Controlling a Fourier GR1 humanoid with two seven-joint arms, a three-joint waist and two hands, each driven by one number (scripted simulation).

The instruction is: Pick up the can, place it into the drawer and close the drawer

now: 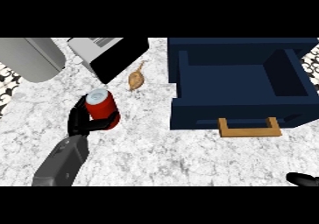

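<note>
Left hand point(84, 119) has the can point(102, 107), fingers and thumb curled round its red body, silver top facing up. The can sits left of the counter's middle, tilted a little, upper end leaning toward the far edge. Can't tell whether its base touches the counter or is off it. The grey forearm point(62, 162) comes in from the near edge, left side.

Right hand point(306, 179): only a black sliver at the near right corner, well apart from the can. Can't tell whether it's open or curled.

The drawer point(243, 111) is open, dark navy, on the right half of the counter toward the far edge. Its inside shows as a blue well. The wooden handle point(249, 127) is on the front panel, facing the near edge. The can is well to the left of it, not inside.

No readable label or writing on the can (just plain red with a silver lid).

The counter point(155, 153) is white-grey marble, speckled. A small brown thing point(136, 78) lies between can and drawer, nearer the far edge; can't identify it. Behind the can stand a toaster-like white box with a black side point(113, 54) and a grey rounded appliance point(26, 59) at the far left corner. Black-and-white patterned tile point(5, 85) shows past the left edge and again at the far right.
</note>
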